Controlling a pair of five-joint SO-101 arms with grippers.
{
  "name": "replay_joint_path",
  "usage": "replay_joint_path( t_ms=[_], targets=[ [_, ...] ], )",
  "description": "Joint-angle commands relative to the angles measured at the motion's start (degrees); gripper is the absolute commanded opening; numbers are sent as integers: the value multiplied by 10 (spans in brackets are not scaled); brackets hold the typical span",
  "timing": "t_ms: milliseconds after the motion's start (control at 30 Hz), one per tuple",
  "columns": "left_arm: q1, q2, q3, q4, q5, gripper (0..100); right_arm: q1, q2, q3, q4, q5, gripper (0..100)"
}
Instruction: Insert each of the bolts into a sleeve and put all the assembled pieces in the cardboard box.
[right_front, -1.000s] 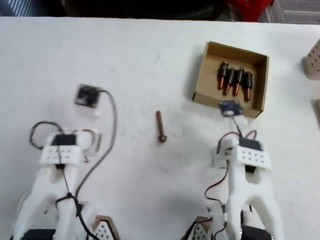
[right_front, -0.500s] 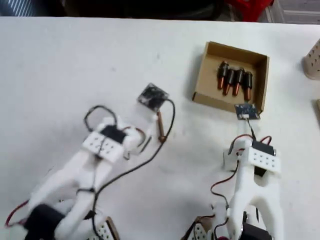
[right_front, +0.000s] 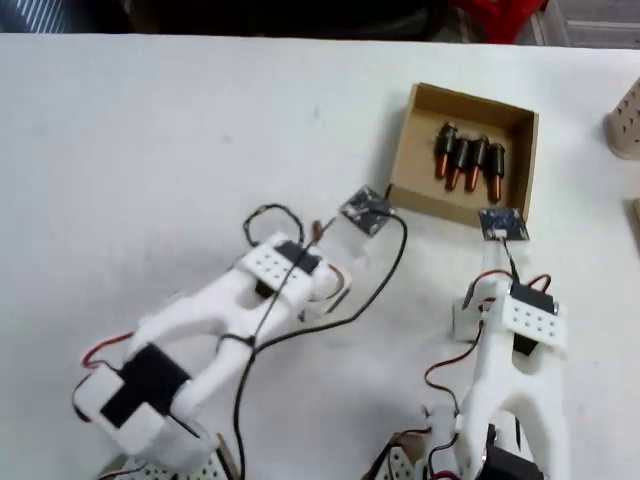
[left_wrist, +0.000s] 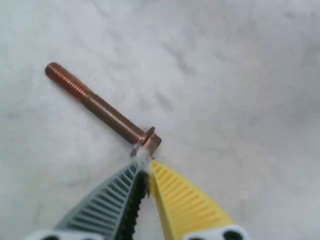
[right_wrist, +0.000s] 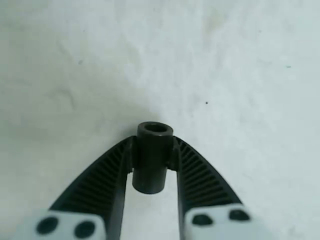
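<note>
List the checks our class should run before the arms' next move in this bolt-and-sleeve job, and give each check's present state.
1. Is the sleeve clamped in the right gripper? Ok, there is a finger on each side.
2. Is the sleeve's bore open? Ok, its free end shows a hole.
3. Is the bolt held by the left gripper? Not ok. The fingers are together at the bolt's head, and the bolt lies flat on the table.
4. Is the bolt lined up with the sleeve? Not ok, they are apart.
5. Is there room in the cardboard box? Ok. Four assembled pieces lie to one side with bare floor beside them.
</note>
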Motion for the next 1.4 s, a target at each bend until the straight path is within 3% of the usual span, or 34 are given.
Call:
replay_joint_path(
  t_ms=[0, 367, 500, 633, 800, 1000, 1167, 1367],
  targets=[
    [11, 18, -52, -18, 11, 23, 7, -2, -7, -8, 5, 17],
    [22, 63, -85, -113, 8, 24, 7, -1, -7, -8, 5, 17],
    [16, 69, -131, -51, 7, 24, 7, -1, -6, -9, 5, 17],
    [20, -7, -149, 23, 7, 24, 7, -1, -6, -9, 5, 17],
    [-10, -78, -84, 41, -22, 24, 7, -1, -6, -9, 5, 17],
    [-30, 15, -87, 27, -87, 24, 7, -1, -5, -9, 5, 17],
    [-20, 140, -191, 34, -86, 24, 7, -1, -5, -9, 5, 17],
    [0, 245, -354, 108, -84, 24, 7, -1, -5, -9, 5, 17]
  ],
)
